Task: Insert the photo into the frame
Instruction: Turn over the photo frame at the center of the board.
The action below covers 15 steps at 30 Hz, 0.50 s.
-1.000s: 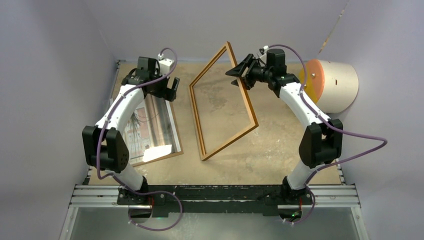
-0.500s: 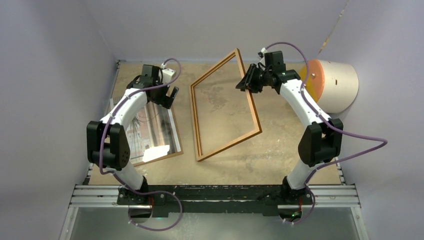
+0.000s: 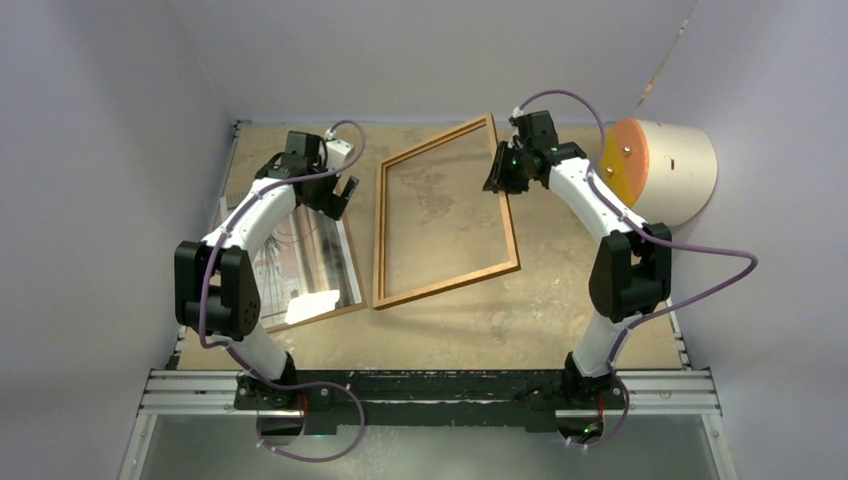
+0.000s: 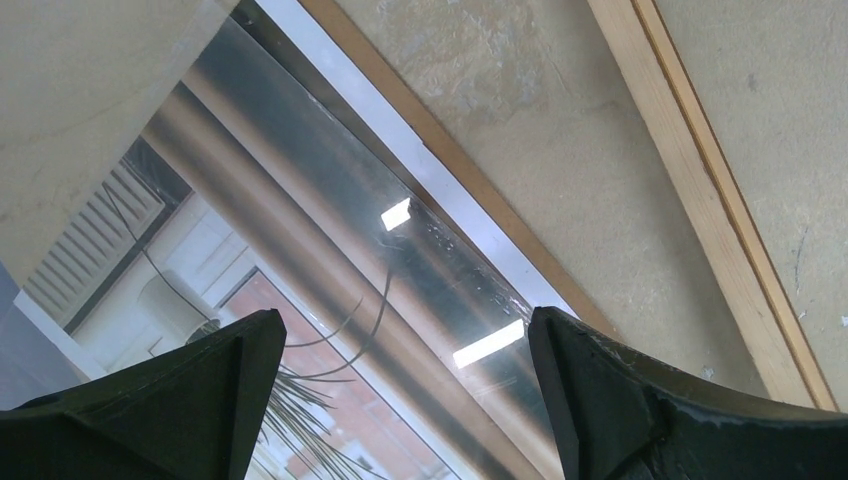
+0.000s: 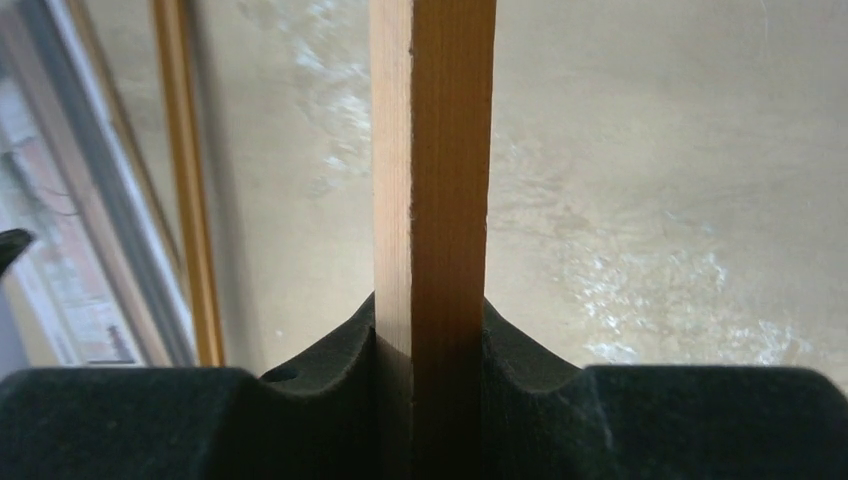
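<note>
Two arms reach forward: the right pincer (image 3: 497, 168), wrist turned inward, clamps the frame (image 3: 447, 284) by its right rail near the far corner, while the left pincer (image 3: 335, 195) hangs spread wide and empty over the photo (image 3: 290, 255) at its far end. The frame is tilted over the middle of the tabletop (image 3: 570, 300), its right side held up, long axis near-to-far, left rail just beside the photo, bare surface to its right.

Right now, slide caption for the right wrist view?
Right gripper shut on one rail of the frame, table beyond.

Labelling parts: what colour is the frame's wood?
Orange-brown, the frame; best seen in the top view.
</note>
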{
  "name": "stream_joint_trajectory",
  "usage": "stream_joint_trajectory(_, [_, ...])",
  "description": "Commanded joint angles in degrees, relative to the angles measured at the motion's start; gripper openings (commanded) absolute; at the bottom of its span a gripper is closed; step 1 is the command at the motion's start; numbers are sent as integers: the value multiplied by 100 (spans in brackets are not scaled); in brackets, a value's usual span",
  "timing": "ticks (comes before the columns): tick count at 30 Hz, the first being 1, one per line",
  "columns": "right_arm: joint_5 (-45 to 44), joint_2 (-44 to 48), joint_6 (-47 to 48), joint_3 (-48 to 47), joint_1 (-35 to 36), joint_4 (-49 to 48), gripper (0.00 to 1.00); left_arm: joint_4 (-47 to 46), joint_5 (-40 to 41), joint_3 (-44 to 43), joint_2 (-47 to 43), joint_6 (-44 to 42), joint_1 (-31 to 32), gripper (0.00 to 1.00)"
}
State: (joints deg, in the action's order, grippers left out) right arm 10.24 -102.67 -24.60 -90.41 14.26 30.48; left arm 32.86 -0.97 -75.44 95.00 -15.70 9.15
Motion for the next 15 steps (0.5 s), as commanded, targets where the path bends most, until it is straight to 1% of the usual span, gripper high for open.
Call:
stream_joint_trajectory(1, [-1003, 211, 245, 496, 123, 39, 21, -178, 83, 130, 22, -164, 60, 100])
stream_joint_trajectory(3, [-1208, 270, 301, 623, 230, -123, 21, -206, 84, 135, 35, -170, 69, 100])
stream_joint_trajectory(9, [-2486, 391, 638, 982, 826, -528, 21, -257, 152, 124, 75, -194, 111, 100])
stream_joint_trajectory(11, [-2663, 412, 715, 1100, 953, -688, 22, -256, 241, 135, 110, -224, 122, 100])
stream_joint_trajectory(15, [-2890, 337, 838, 1319, 990, -843, 24, -273, 288, 188, 112, -280, 127, 100])
